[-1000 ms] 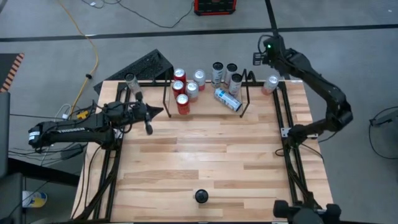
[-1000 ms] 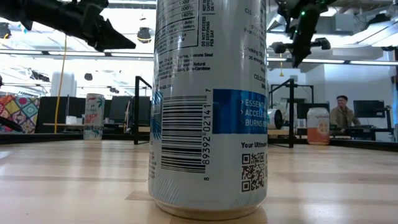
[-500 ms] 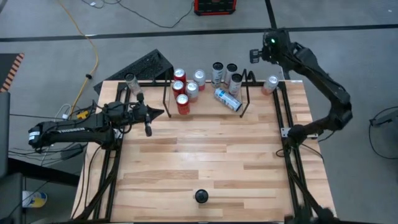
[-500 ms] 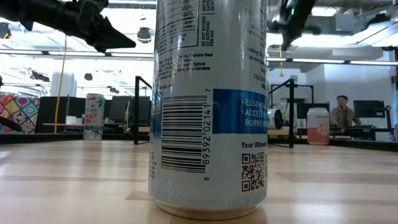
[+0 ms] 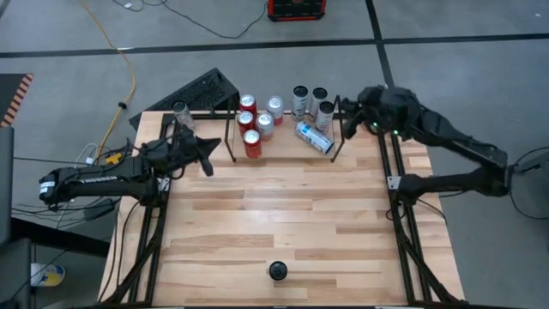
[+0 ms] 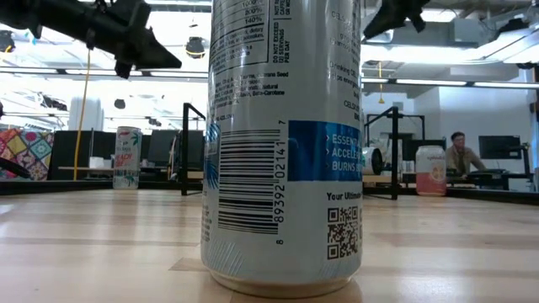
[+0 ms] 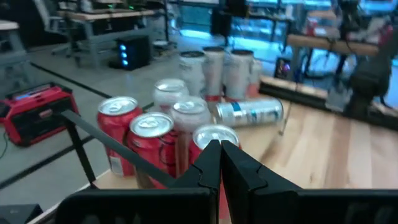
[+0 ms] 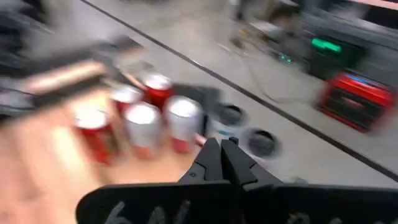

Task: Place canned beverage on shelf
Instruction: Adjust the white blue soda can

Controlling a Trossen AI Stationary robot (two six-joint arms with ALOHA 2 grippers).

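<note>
Left gripper [image 5: 213, 148]: fingers pressed together, nothing between them. It hovers over the far left part of the table [image 5: 283, 219], its tip just left of the shelf [image 5: 283, 127]. Its wrist view shows the joined fingertips [image 7: 220, 163] pointing at the cans.

Right gripper [image 5: 350, 112]: fingers likewise pressed together and empty, as the right wrist view shows [image 8: 221, 155]. It sits at the shelf's right end, beside the upright end loop.

Shelf: a low rack of thin black rods along the far edge of the table, with upright loops at both ends.

Contents, left half: a cluster of red cans [image 5: 251, 142] and silver-topped cans, all upright. Right half: three tall dark-topped cans [image 5: 310, 99] standing at the far side, and one silver and blue can [image 5: 314, 136] lying on its side, near and slightly right of them.

Elsewhere: one tall can [image 5: 180, 112] stands at the far left corner, outside the shelf. A large white and blue can [image 6: 282, 143] stands alone near the front edge of the table, well apart from the shelf.
</note>
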